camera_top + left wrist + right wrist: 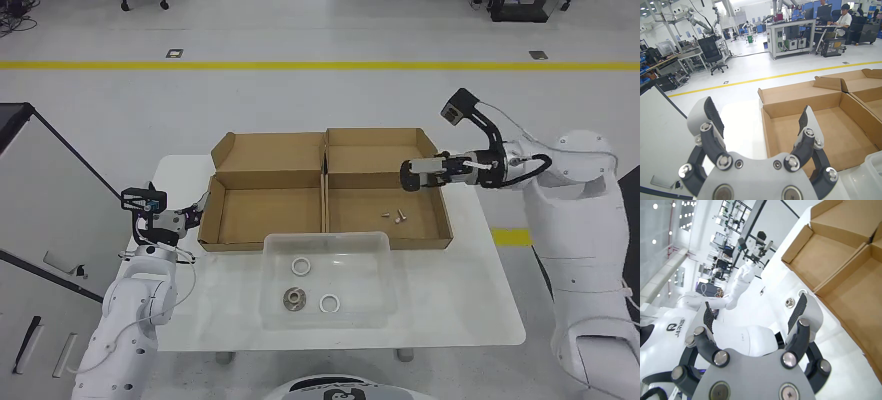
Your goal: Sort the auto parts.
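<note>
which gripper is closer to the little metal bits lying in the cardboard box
Right. The right gripper hovers over the far side of that box, just beyond the metal bits. The left gripper sits at the other box's outer side, both boxes away.

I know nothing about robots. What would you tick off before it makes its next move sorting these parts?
1. Left gripper open and holding nothing: ok.
2. Right gripper open and holding nothing: ok.
3. Parts to pick from the clear bin: ok, two white rings and a metal hub lie in it, apart from each other.
4. Room in the left box and the right box: ok, the right one holds just a few small screws.
5. Which box each part belongs in: cannot tell.
</note>
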